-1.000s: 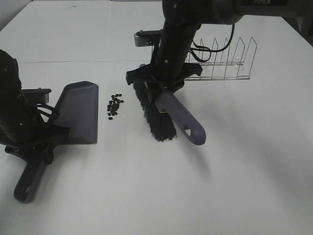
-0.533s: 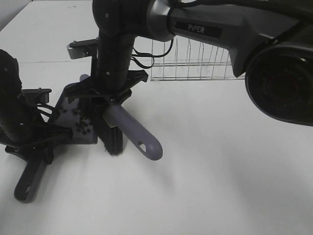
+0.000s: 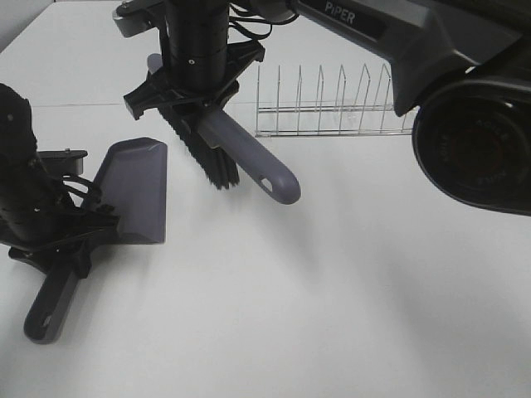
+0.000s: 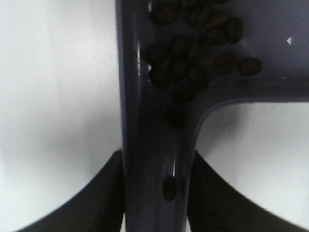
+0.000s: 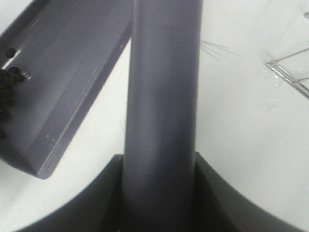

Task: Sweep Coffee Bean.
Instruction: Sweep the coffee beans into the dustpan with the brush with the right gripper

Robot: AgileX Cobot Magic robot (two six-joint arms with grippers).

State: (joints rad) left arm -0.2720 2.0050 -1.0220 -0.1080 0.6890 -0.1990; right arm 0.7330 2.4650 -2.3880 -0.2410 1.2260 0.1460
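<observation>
The left pincer [image 4: 154, 193] clamps the grey plastic dustpan [image 3: 137, 186] by its handle. The right pincer [image 5: 161, 193] grips the black-bristled grey brush [image 3: 249, 157], now lifted off the pan's lip. The high camera misses what the left wrist view shows: dark oval coffee beans [image 4: 193, 53] heaped in the pan, just ahead of that pincer.

The left arm [image 3: 18, 166] is standing low at the left edge of the high view, its wrist bending down toward the table; the left gripper [image 3: 73, 247] is clamping both fingers [image 4: 104, 198] against the sides of a dustpan handle [image 3: 48, 308], no gap showing on either side; the right arm [image 3: 390, 37] is reaching across the middle from the right, its wrist pointing steeply downward; the right gripper [image 3: 197, 106] is hanging above the table, its fingers [image 5: 215, 198] pressing a brush handle [image 3: 259, 170] from both sides.
</observation>
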